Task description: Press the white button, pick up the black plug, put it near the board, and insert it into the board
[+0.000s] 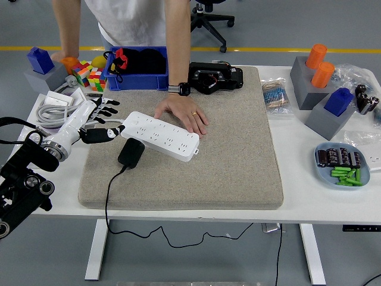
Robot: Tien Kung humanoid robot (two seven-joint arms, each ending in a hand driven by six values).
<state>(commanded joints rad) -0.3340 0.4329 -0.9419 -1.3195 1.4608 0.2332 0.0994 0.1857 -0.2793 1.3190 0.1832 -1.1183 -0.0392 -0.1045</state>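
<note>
The left hand (95,122) hovers over the left edge of the grey mat (238,161), its fingers (107,111) spread apart and holding nothing. Just beyond its fingertips lies the white power strip (159,135), angled across the mat. The black plug (131,152) rests on the mat just below the thumb, beside the strip's near edge. A person's hand (184,114) presses flat on the strip's far side.

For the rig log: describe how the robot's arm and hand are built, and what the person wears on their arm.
The left arm is black with round silver-ringed joints and black cable loops; the left hand is white with black fingertips. The person's hand wears a ring, the wrist a black watch.
</note>
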